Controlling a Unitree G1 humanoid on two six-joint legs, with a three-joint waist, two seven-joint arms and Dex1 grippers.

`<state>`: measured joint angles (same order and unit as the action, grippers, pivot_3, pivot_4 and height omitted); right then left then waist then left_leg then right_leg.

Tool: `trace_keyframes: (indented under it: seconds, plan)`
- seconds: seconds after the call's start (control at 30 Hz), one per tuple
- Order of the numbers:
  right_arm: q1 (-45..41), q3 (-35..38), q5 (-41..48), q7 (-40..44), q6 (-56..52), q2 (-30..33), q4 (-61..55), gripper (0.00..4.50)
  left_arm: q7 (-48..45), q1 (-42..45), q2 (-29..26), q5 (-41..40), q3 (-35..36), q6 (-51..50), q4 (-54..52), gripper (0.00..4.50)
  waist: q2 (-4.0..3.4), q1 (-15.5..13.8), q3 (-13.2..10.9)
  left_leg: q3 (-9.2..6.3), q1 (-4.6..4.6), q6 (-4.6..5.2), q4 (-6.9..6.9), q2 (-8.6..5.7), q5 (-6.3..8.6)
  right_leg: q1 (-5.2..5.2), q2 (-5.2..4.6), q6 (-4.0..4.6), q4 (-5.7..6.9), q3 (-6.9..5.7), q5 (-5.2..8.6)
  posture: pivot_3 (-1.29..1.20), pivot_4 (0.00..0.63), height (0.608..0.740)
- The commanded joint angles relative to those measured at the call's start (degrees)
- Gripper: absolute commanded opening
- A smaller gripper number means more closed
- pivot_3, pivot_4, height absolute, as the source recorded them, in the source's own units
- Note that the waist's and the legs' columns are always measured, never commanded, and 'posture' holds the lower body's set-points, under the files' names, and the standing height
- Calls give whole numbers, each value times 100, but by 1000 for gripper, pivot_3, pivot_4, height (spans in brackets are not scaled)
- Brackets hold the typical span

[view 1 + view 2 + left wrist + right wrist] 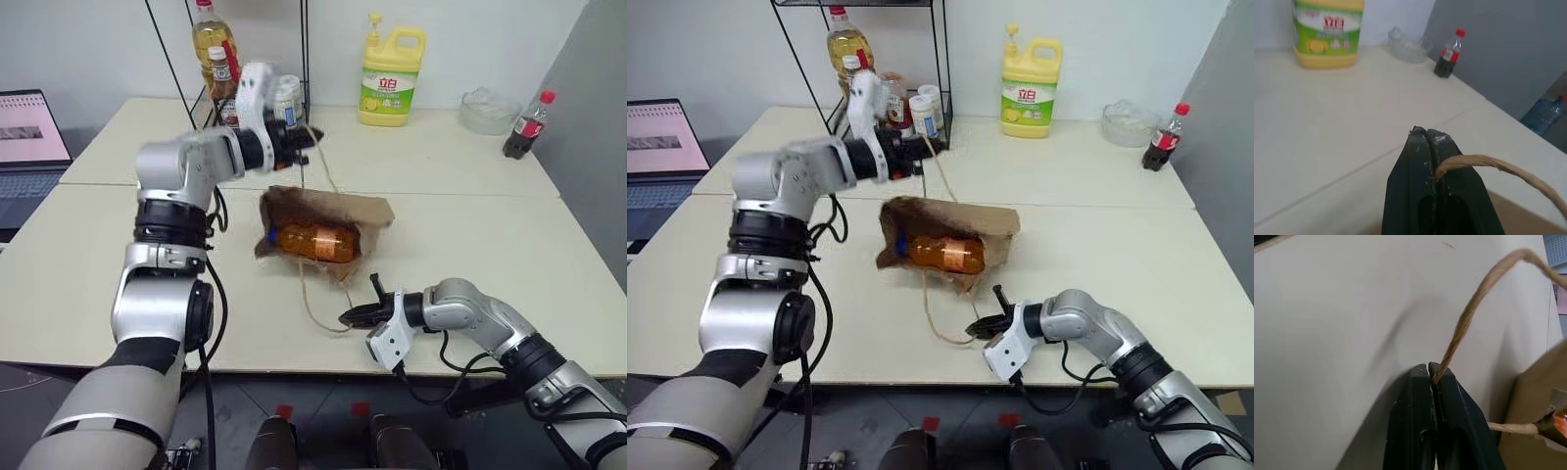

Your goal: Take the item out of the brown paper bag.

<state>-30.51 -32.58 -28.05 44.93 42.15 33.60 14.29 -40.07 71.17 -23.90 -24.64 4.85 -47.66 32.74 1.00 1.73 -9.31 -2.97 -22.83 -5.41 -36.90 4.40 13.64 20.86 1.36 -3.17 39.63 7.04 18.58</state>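
Lying sideways in bag (338,211), bottle (315,242)

Yellow detergent jug (391,78) label bears Chinese characters, perhaps "立白"; nothing else legible.

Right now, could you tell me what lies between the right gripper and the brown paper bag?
Bare table, crossed by the twisted paper-cord handle pinched in the right gripper, seen from the head.
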Motion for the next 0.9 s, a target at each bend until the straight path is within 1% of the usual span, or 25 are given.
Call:
trace_keyframes:
  seconds: [0.03,0.27,0.37,0.4,0.43,0.5,0.63,0.67,0.8,0.83,0.9]
  plan:
    - [206,-497,-504,394,-4,202,550,45,-5,177,-24,49,116,182,106,0,-1,2,1,0,5,2,1,0,1,-8,0,-1,-5,-1,0,0,150,740]
    - [145,-416,-313,407,-46,182,604,45,-62,169,-14,49,111,171,87,0,0,4,0,-2,4,1,0,0,0,-10,-1,-1,-8,-2,0,0,150,740]
    - [237,-259,191,630,-353,159,351,45,-131,124,-32,38,80,110,14,0,0,3,0,-2,4,1,0,0,0,-10,-1,-1,-9,-2,0,0,150,740]
    - [266,-207,400,769,-477,204,194,420,-187,98,-41,29,56,88,-24,0,-1,2,0,-2,3,1,0,0,1,-11,-1,-1,-9,-2,0,0,150,740]
    - [309,-142,625,924,-626,277,0,629,-253,56,-51,27,20,78,-77,0,-1,0,0,-2,2,0,0,0,0,-11,-2,-1,-9,-3,0,0,150,740]
    - [401,0,1042,1187,-958,414,-389,1238,-303,-5,-49,31,-2,61,-148,0,-1,-2,0,-2,-1,-2,0,-1,-1,-12,-4,-1,-13,-4,0,0,150,740]
    - [744,480,2159,1729,-2121,812,-1598,2534,-353,-122,-25,5,1,-13,-293,0,-1,-6,-3,-5,-8,-2,1,-2,0,-13,-8,-2,-22,-11,1,0,150,740]
    - [894,682,2566,1848,-2558,978,-2044,2867,-378,-164,-24,3,-9,-25,-336,0,-3,-8,-7,-5,-9,-2,1,-2,0,-12,-8,-2,-24,-11,1,0,150,740]
    - [1262,1309,3685,2091,-4027,1438,-3277,4288,-401,-250,-17,0,-4,-62,-432,0,-5,1,-24,-7,-15,1,4,-2,1,-9,-8,-4,-28,-11,2,0,150,740]
    - [1315,1440,3866,2101,-4324,1521,-3485,4469,-400,-258,-16,-3,1,-67,-441,0,-5,7,-26,-8,-15,1,3,-2,1,-8,-8,-4,-27,-11,2,0,150,740]
    - [1327,1826,4327,2018,-5029,1655,-3824,4469,-417,-262,-10,4,-4,-45,-425,0,-7,21,-28,-8,-14,2,3,-2,2,-6,-7,-5,-25,-10,2,0,150,740]
